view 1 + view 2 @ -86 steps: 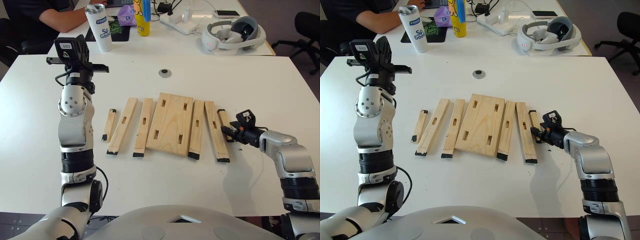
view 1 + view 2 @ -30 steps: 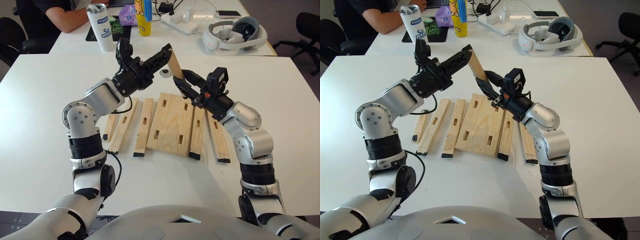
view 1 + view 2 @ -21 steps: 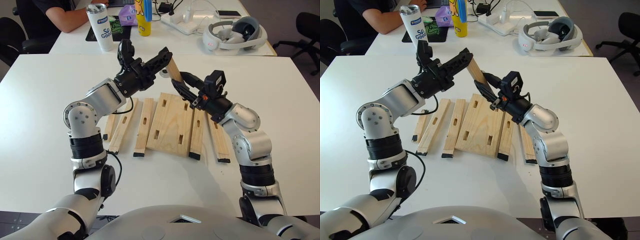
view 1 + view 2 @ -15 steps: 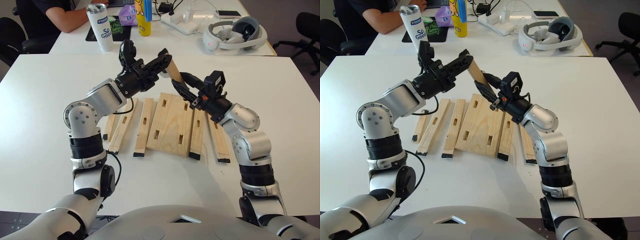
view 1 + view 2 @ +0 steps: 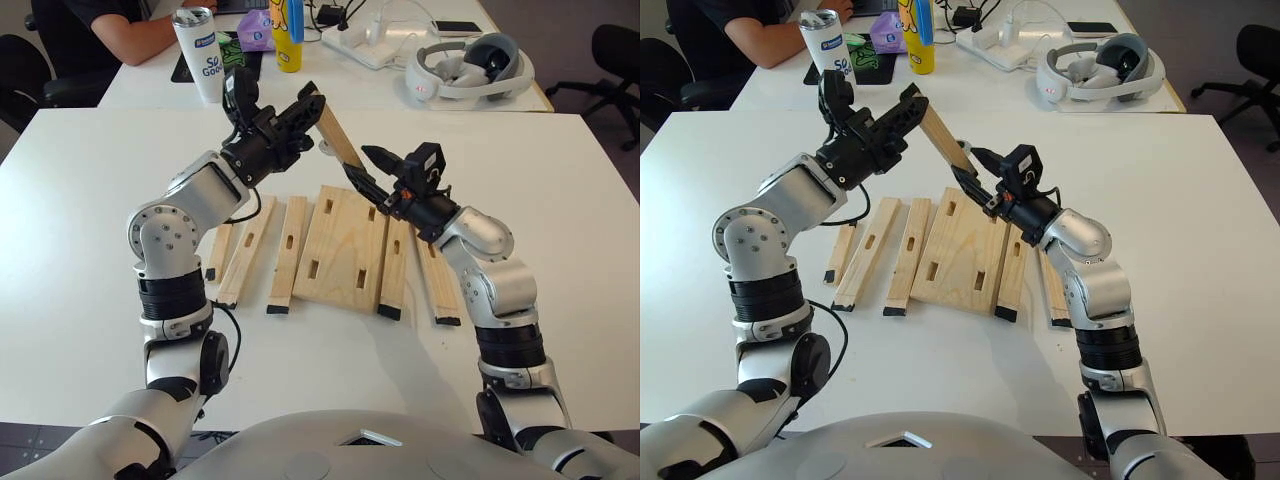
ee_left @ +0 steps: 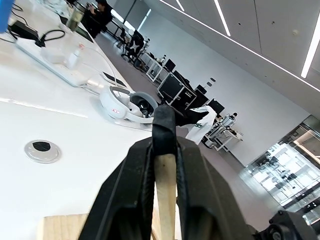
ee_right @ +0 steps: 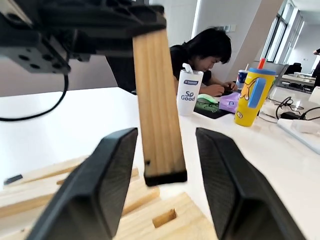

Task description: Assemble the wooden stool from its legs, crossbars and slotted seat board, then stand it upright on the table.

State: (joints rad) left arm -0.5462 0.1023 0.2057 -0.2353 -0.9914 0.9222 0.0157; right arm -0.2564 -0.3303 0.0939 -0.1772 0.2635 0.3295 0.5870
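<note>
One short crossbar (image 5: 338,140) hangs in the air above the far edge of the seat board (image 5: 345,245). Its long axis is tilted: the upper end points up and toward the robot's left, and the black-capped lower end slants down toward the right. The left gripper (image 5: 311,97) has its jaws clamped on the upper end. The right gripper (image 5: 366,168) sits at the lower end with its jaws apart, one on each side of the wood. The head views show the whole layout on the white table (image 5: 560,200). The seat board lies flat with its four slots facing up, the left pair of legs (image 5: 245,250) and a second crossbar (image 5: 219,248) lie beside it on one side, and the right pair of legs (image 5: 393,258) lie on the other, all roughly parallel. The right wrist view shows that the capped tip hangs free between the two fingers (image 7: 107,185), touching neither, well above the board, with a tumbler (image 7: 190,92) and a yellow bottle (image 7: 251,95) on the table behind. The left wrist view shows the crossbar edge-on, pinched tight, with a round grommet (image 6: 41,150) and a headset (image 6: 127,105) farther off.
</note>
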